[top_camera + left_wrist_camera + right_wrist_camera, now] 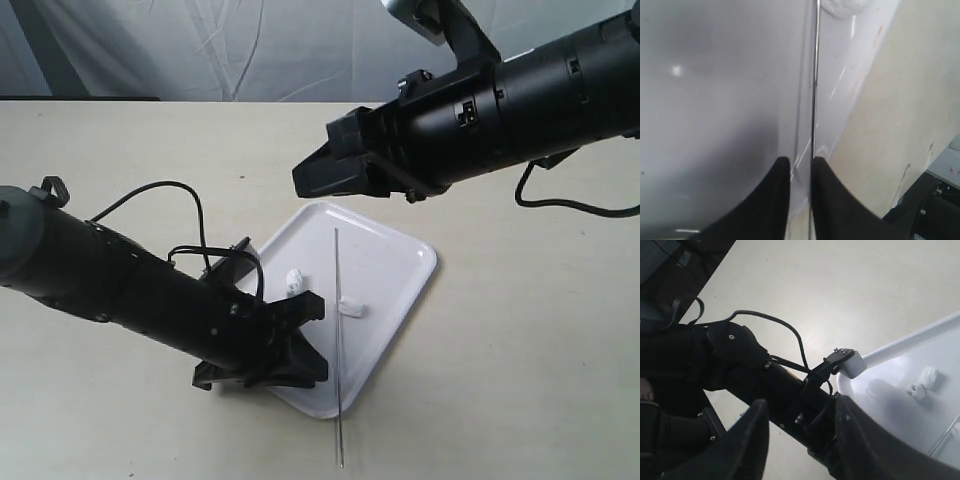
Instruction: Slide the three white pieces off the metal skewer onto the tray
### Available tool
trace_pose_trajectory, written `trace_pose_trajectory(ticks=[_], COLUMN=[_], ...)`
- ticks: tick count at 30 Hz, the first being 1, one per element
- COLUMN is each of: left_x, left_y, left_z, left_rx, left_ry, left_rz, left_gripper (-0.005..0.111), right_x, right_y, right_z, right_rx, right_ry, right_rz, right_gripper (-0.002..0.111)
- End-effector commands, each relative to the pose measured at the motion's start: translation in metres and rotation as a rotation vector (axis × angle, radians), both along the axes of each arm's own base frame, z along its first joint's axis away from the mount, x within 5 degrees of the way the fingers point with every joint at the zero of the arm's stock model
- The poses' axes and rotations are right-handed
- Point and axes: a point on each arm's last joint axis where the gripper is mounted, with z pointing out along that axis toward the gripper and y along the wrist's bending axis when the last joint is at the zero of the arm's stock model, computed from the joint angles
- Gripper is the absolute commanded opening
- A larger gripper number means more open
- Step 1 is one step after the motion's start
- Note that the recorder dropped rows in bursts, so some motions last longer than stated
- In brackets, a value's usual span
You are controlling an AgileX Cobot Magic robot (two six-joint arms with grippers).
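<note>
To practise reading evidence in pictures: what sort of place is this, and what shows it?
Probably a robotics lab test bench: a black cabled left robot arm and a black right robot arm reach over a plain beige tabletop, with a creased white cloth backdrop hung behind.

Soft, even light filled the exterior view. The desk [120, 160] read pale and sharp, with only a faint shadow under the left arm [120, 285]. That arm and the right arm [520, 90] came out deep black with little detail.

In the left wrist view the tray [715, 125] ahead of the left gripper [801, 167] was grey and out of focus. It darkened into shadow close to the gripper, with one small glare spot farther out. The metal skewer [815, 75] showed as a thin bright line.

In the right wrist view the right gripper [800, 407] was a blurred silhouette, and the desk beyond it was washed bright.
</note>
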Motion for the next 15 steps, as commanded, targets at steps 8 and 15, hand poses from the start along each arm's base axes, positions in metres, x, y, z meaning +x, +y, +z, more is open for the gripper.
trace_pose_trajectory(ticks=[8, 15], left_x=[-0.012, -0.023], left_y=[0.002, 0.019], left_z=[0.030, 0.072], left_rx=[-0.058, -0.009], left_ry=[-0.117, -0.334], left_rz=[-0.126, -0.152], left_gripper=[0.017, 0.000], right_x=[-0.003, -0.023], right_y=[-0.011, -0.027], right_z=[0.016, 0.046], right_rx=[-0.064, -0.081], right_ry=[-0.155, -0.297], right_rz=[-0.030, -0.050], right_gripper=[0.041, 0.041])
